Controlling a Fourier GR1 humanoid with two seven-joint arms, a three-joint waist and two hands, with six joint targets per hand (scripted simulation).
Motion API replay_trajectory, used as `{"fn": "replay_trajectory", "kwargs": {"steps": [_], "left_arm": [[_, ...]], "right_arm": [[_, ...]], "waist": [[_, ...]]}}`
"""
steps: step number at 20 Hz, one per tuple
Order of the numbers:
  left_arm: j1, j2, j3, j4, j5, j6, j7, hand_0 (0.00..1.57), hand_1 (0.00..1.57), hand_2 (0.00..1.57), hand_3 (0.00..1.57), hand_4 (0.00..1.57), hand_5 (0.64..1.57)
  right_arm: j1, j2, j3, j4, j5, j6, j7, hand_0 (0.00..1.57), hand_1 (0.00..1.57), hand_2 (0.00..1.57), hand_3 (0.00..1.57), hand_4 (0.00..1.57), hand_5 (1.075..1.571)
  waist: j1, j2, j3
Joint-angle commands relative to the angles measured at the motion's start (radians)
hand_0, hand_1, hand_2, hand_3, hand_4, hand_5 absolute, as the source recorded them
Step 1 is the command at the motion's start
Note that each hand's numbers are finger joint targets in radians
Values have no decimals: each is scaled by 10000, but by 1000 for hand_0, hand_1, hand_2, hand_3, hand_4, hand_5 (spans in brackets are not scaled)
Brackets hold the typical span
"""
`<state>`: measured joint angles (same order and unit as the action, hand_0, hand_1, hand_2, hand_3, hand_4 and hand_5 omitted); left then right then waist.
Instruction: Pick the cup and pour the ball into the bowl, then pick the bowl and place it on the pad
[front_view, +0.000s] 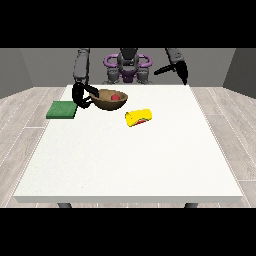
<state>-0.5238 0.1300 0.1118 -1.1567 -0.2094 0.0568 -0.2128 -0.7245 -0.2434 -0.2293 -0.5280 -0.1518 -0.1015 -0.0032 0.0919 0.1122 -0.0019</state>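
One bowl (111, 99) (ball (115, 97) inside), one cup (138, 117), one pad (62, 109).

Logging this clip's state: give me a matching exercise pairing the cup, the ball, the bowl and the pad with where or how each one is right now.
Things:
1. cup
2. ball
3. bowl
4. pad

States:
A. held at its rim by the robot hand at the view's left
B. lying on its side on the table
C. flat on the table, nothing on it
D. inside the bowl

Pairs: 1-B, 2-D, 3-A, 4-C
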Motion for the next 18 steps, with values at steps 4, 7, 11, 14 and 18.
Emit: {"fn": "replay_trajectory", "kwargs": {"steps": [4,7,11,14,18], "left_arm": [[107,-19,-121,-388,19,11,21,0,0,0,0,0,1570],[114,133,51,-391,0,185,34,0,0,0,0,0,1569],[615,174,392,318,5,526,-1424,0,0,0,0,0,1566],[192,210,450,197,70,611,-1526,0,0,0,0,0,1565],[379,-272,-39,-179,-378,1191,-1899,0,0,0,0,0,1565]], "right_arm": [[-193,-1532,-444,-122,-358,1024,696,1571,1571,1571,1571,1060,1562],[466,-1505,-742,-130,-663,1289,39,1571,1571,1571,1571,1058,1559],[275,-2319,-1089,-336,-1199,2512,520,1571,1571,1571,1571,1074,1563],[380,-2831,-1360,-262,-1421,3145,96,1571,1571,1571,1571,1074,1563],[370,-3617,-2060,266,-1988,3746,37,1571,1571,1571,1571,1047,1561]], "waist": [[17,170,23],[-201,399,24],[-816,987,17],[-747,1525,23],[-536,2034,29]]}}
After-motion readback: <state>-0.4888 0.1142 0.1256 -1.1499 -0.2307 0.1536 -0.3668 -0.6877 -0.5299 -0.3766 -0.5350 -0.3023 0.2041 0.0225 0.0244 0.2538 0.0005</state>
